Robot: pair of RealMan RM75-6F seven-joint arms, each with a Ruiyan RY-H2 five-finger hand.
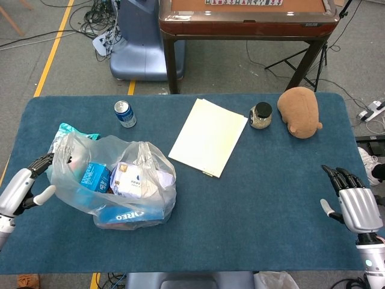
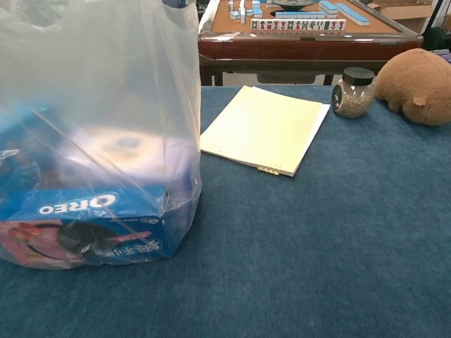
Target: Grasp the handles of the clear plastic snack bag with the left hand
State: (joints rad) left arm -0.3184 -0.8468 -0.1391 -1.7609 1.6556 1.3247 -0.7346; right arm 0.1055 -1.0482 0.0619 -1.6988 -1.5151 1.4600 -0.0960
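Observation:
The clear plastic snack bag (image 1: 114,180) stands on the left part of the blue table (image 1: 271,198), holding an Oreo box and other snack packs. Its handles rise at the left and right sides of the bag (image 1: 144,153). In the chest view the bag (image 2: 99,134) fills the left side close up. My left hand (image 1: 27,186) is at the bag's left side, fingers apart, empty, with fingertips close to the plastic. My right hand (image 1: 355,201) hovers open at the table's right edge, far from the bag.
A soda can (image 1: 124,114) stands behind the bag. A pale yellow notebook (image 1: 209,136), a small jar (image 1: 261,115) and a brown plush toy (image 1: 299,112) lie across the far half. A wooden mahjong table (image 1: 246,18) stands beyond the blue table.

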